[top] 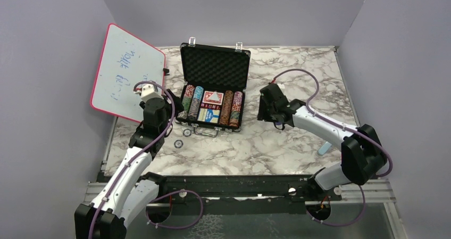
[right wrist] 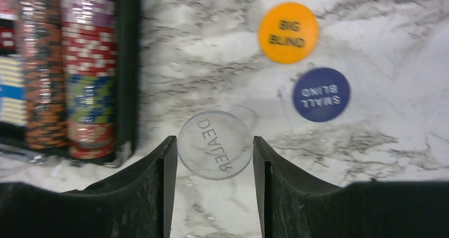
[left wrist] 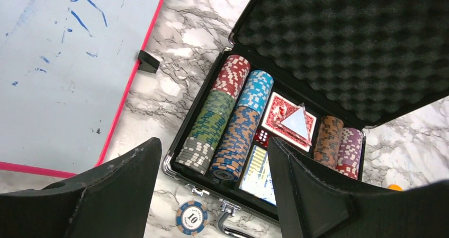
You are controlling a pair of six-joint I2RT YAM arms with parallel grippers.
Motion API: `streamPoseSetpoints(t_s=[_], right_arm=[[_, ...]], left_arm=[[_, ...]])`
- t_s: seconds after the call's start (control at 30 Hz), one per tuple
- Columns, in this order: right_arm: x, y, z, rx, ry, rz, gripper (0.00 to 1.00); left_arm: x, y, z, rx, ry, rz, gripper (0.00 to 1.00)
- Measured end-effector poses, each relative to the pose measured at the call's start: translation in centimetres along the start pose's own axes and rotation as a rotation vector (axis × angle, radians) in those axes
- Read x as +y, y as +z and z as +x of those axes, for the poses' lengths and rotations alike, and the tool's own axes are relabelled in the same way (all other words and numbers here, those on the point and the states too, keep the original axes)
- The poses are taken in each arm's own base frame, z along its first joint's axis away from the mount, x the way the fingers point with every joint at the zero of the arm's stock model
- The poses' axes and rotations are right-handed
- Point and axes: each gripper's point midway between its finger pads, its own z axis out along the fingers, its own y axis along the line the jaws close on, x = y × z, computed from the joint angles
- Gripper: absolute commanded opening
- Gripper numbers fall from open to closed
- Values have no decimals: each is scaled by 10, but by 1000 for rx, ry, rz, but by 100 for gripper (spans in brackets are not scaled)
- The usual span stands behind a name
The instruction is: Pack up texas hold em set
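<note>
Sitting pinched in right hand: dealer button

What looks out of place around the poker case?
Two loose chips lie on the marble in front of the open briefcase; the Big Blind, Small Blind and Dealer buttons are outside it, not yet packed.

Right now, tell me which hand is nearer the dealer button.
Right. The right hand grips the dealer button between its fingers, just right of the case; the left hand hangs at the case's opposite, left side.
</note>
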Motion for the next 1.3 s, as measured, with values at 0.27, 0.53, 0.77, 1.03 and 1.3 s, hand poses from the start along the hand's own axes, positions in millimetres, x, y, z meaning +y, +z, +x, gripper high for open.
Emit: streamPoseSetpoints(t_s=[0.27,0.53,0.77,1.03,1.3], right_arm=[[96,-33,-29,-66,-77,-209,43],[197,-13,-27,-51,-167,-317,45],[248,30,-12,-18,-209,-331,45],[266,57,-10,-18,-225,-311,46],[253,61,-2,6,-240,-263,47]], left_arm=[[-3,-4,-4,-12,-8,19,76],[-1,-8,-14,-49,-26,13,76],[5,-7,-18,-66,-54,-21,77],[7,-10,-19,-80,-77,-20,77],[13,-11,-25,-99,-101,-39,77]])
